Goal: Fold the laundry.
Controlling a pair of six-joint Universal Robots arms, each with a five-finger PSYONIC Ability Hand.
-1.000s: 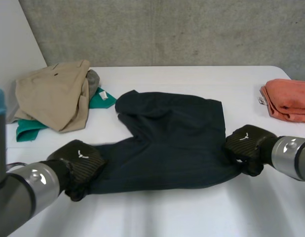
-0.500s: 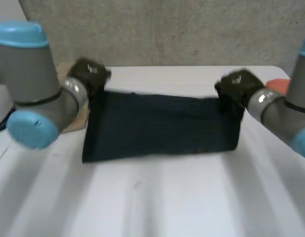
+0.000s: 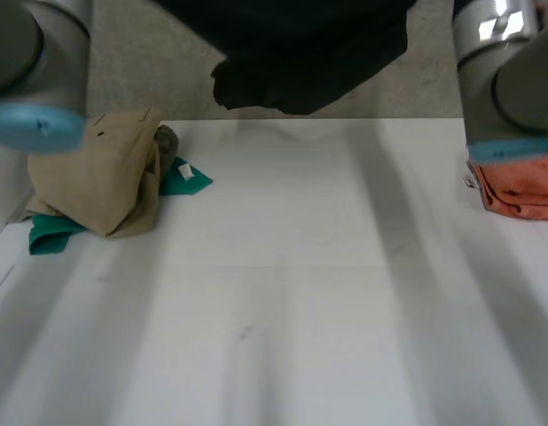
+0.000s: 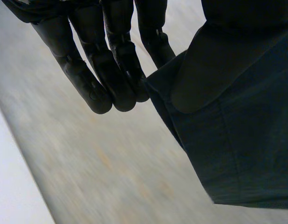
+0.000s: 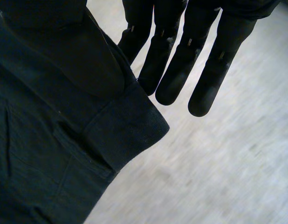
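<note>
Left hand (image 4: 109, 65) pinches a corner of the dark garment (image 3: 301, 53) between straight fingers and thumb, right hand (image 5: 181, 60) likewise clamps its banded corner, so it hangs at 12 o'clock, clear of the white table (image 3: 283, 293), probably to shake flat for folding.

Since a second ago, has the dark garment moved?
Yes. The dark garment has gone up: it lay flat on the white table beside the tan pile, and now hangs above the table's far edge.
</note>
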